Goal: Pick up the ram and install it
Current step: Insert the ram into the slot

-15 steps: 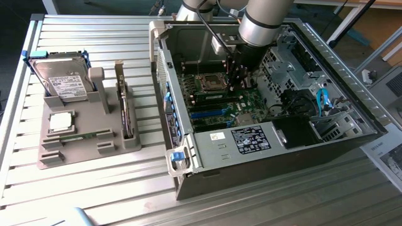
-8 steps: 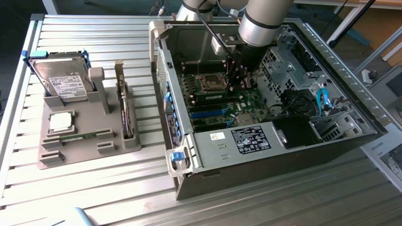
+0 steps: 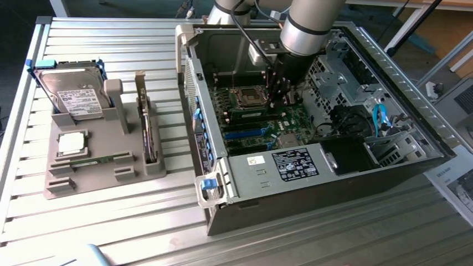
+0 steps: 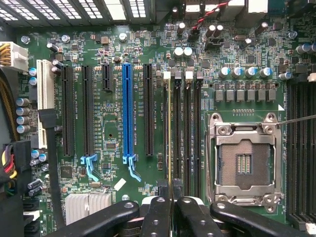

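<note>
Green and seen edge-on, the ram (image 4: pixel 171 138) sat pinched between the black fingers (image 4: pixel 158 217) of the gripper (image 4: pixel 171 207), which I saw drawn almost fully together on its thin top edge, with only the width of the board between them. From the wrist camera the stick ran in line with the outermost of the four dark memory slots (image 4: pixel 188 133), the one nearest the long black expansion slots, on the side away from the open silver processor socket (image 4: pixel 245 163). I could not tell whether its lower edge was already in that slot or just above it. The white latches (image 4: pixel 166 75) at the far end of the slots were visible, and a blue expansion slot (image 4: pixel 127 108) lay further across the motherboard (image 4: pixel 111 133). In the exterior view I had the arm reaching straight down into the open computer case (image 3: pixel 384 66), the gripper (image 3: pixel 279 97) low over the motherboard (image 3: pixel 296 119), just beside the processor socket (image 3: pixel 247 98). Well apart from the case, towards the exterior view's left, the grey fixture (image 3: pixel 81 177) rested on the slatted metal table (image 3: pixel 111 227), carrying the hard drive (image 3: pixel 74 97) propped at a tilt and the square silver processor chip (image 3: pixel 71 144) below it.
</note>
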Controlling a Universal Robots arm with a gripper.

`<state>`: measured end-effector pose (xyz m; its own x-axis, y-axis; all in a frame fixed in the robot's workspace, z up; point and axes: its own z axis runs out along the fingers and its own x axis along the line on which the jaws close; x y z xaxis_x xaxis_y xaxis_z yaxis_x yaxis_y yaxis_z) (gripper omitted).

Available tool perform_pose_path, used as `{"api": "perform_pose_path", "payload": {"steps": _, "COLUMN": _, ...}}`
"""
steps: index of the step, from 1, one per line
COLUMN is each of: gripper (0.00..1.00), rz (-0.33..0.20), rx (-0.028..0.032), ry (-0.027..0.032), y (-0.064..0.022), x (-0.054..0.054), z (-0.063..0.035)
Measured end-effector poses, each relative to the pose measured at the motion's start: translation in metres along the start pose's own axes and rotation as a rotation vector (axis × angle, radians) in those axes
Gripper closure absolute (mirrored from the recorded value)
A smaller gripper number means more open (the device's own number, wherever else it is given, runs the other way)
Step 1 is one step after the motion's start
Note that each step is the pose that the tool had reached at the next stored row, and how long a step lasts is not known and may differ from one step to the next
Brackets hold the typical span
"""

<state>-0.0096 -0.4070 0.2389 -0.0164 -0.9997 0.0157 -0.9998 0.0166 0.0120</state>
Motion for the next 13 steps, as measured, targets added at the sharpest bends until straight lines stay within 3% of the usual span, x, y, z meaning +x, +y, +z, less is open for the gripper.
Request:
{"api": "perform_pose_path", "payload": {"steps": 7, "gripper": 0.88, "rz": 0.0, "rx": -0.0003, "ry": -0.0008, "y": 0.0, "x": 0.0, "z": 0.0}}
{"api": "perform_pose_path", "payload": {"steps": 13, "gripper": 0.88, "rz": 0.0, "rx": -0.0046, "ry": -0.0007, "y": -0.0005, "x": 0.0, "z": 0.0}}
